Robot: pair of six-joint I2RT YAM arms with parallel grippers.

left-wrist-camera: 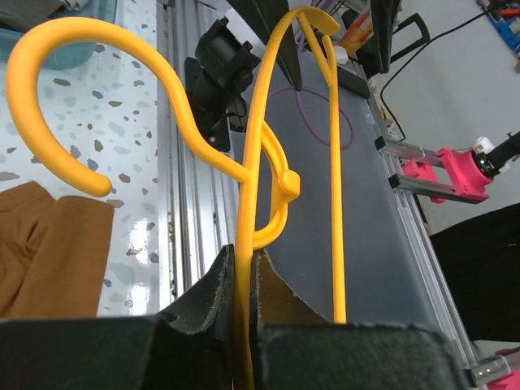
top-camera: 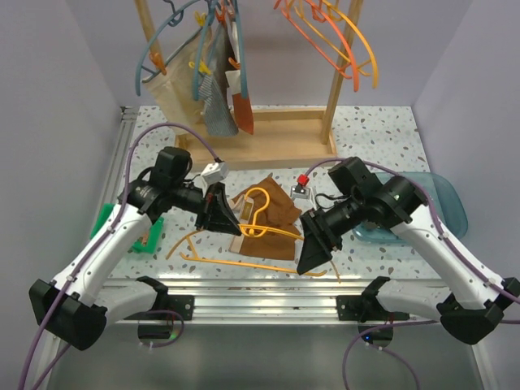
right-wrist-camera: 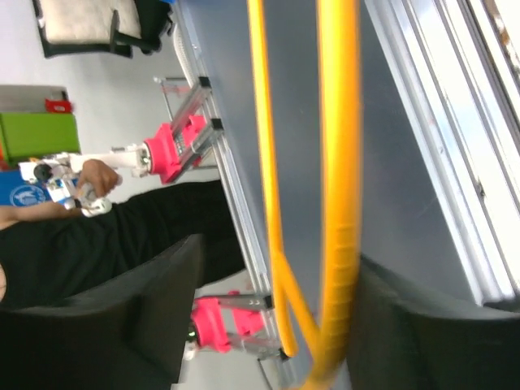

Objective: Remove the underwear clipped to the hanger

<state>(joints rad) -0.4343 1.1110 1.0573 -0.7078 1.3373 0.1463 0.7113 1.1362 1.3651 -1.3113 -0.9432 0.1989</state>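
The yellow-orange hanger (top-camera: 258,236) is held over the near part of the table, its hook curling above the rust-brown underwear (top-camera: 276,213), which lies crumpled on the table. I cannot tell whether a clip still holds the fabric. My left gripper (top-camera: 227,218) is shut on the hanger's thin rod, which shows in the left wrist view (left-wrist-camera: 244,272) (left-wrist-camera: 258,146), with the underwear (left-wrist-camera: 49,252) at the lower left. My right gripper (top-camera: 314,253) is open at the hanger's right end. In the right wrist view (right-wrist-camera: 276,317) the hanger's rods (right-wrist-camera: 337,162) run between its spread fingers (right-wrist-camera: 146,309).
A wooden rack (top-camera: 244,142) at the back carries blue-grey hangers with beige and grey cloths (top-camera: 215,97) and orange hangers (top-camera: 333,36). A teal tray (top-camera: 443,199) is at the right, a green tray (top-camera: 110,223) at the left, a small red-topped camera on my right arm's wrist.
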